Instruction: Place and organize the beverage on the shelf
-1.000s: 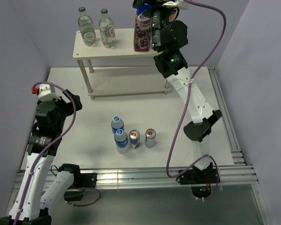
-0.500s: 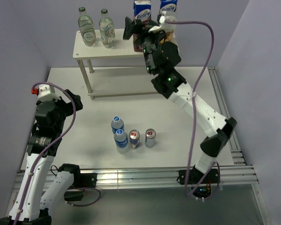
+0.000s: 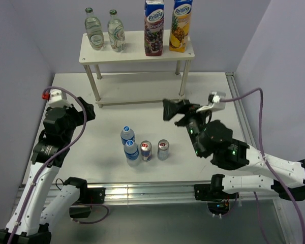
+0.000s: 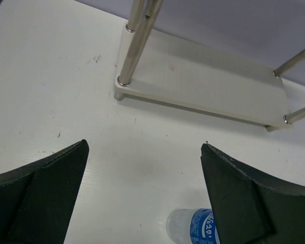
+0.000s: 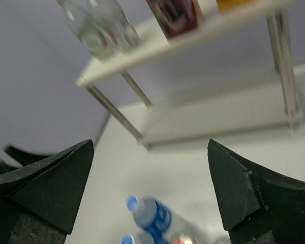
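The cream-white shelf [image 3: 134, 51] stands at the back of the table. Its top board carries two glass bottles [image 3: 94, 30], a purple juice carton [image 3: 154, 28] and a yellow juice carton [image 3: 180, 25], all upright. Two blue-labelled water bottles [image 3: 127, 135] and two cans [image 3: 163, 149] stand together on the table in front. My right gripper [image 3: 174, 112] is open and empty, high over the table to the right of the cans, pointing left. My left gripper [image 3: 86, 111] is open and empty, left of the water bottles. The left wrist view shows one water bottle [image 4: 193, 227] below my gripper [image 4: 144, 147].
The shelf's lower board [image 4: 203, 84] is bare, with metal posts [image 4: 137, 40] at its corners. The right wrist view shows my gripper [image 5: 150, 145] above a water bottle [image 5: 155, 216], and the shelf [image 5: 168, 43] beyond. Aluminium rails [image 3: 244, 127] run along the table's right and near edges.
My right gripper let go of the purple carton on the top board and swung down in front of the shelf. My left arm shifted slightly toward the bottles.
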Controlling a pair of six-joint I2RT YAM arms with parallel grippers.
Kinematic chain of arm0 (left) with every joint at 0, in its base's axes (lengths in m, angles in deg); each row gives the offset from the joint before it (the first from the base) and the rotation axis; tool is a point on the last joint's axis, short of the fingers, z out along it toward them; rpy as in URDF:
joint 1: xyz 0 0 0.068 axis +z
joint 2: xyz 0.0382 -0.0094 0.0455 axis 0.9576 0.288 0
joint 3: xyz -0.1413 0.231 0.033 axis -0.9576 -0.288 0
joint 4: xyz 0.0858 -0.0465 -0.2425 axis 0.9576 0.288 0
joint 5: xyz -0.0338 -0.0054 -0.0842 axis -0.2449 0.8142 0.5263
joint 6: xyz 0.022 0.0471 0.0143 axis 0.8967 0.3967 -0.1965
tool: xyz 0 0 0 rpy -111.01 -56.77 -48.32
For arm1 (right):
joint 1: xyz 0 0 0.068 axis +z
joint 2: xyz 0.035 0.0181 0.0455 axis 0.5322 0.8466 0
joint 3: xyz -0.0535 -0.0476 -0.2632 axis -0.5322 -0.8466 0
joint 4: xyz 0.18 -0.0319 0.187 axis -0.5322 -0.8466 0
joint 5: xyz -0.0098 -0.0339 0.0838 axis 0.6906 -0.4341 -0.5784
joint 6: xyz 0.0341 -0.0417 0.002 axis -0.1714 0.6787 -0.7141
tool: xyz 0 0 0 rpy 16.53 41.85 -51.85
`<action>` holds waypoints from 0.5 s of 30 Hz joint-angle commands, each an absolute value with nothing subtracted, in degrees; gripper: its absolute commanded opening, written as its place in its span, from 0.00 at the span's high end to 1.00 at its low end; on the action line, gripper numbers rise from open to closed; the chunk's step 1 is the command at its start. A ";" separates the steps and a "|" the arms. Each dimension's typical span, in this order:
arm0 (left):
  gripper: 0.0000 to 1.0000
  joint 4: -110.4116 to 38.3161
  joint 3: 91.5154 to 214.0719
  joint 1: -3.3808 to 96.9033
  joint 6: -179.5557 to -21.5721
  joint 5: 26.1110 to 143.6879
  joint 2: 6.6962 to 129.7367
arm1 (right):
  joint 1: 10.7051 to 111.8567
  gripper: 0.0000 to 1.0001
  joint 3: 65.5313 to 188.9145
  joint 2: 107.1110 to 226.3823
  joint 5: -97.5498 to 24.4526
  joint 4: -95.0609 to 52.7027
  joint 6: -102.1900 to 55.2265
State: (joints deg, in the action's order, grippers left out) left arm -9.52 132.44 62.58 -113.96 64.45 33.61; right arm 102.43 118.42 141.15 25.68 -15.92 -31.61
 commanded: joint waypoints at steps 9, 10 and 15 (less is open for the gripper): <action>0.01 -9.69 135.12 51.46 -112.89 56.86 35.17 | 118.27 0.00 100.11 142.16 30.95 -76.64 -101.28; 0.01 -9.77 135.12 51.55 -112.89 56.95 35.26 | 119.16 0.00 99.23 143.22 30.60 -77.88 -106.53; 0.01 -10.13 134.15 51.46 -112.63 56.43 34.74 | 120.75 0.00 93.61 146.84 29.28 -71.77 -106.94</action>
State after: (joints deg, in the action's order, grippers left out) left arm -8.40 133.68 51.68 -113.63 57.68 35.64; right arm 120.47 94.72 147.09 27.76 -72.50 -98.60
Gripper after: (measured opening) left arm 0.993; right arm 0.997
